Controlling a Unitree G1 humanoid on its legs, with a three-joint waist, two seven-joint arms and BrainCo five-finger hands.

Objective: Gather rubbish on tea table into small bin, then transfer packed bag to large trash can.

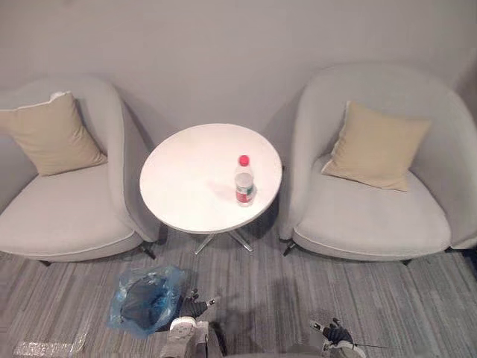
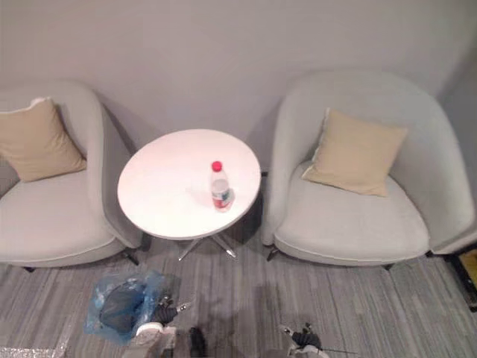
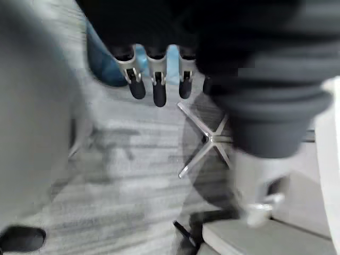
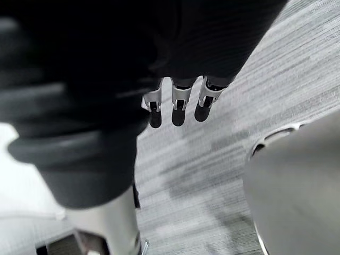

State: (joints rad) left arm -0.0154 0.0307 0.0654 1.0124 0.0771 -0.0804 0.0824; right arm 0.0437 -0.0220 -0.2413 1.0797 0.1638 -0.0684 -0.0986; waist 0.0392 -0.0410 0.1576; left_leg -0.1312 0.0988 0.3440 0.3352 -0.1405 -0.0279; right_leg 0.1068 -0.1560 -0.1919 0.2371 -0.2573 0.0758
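Both hands hang low with nothing in them. The left hand (image 1: 195, 302) has its fingers (image 3: 158, 85) loose and apart, just beside the blue-bagged bin (image 1: 145, 300) on the floor. The right hand (image 1: 333, 330) has its fingers (image 4: 178, 106) just as slack. A careless left swing could snag the bag or knock the bin over. Farther off, the bottle (image 1: 244, 181) stands upright near the tabletop (image 1: 186, 179) edge, so a glancing reach might tip it off. The bin's dark inside is hard to read. A clear wrapper (image 1: 45, 347) is cut off at the corner.

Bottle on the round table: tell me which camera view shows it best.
The left eye view: the bottle stands whole and upright on the table, pink cap clear. The right eye view shows it much the same; the wrist views face the carpet.
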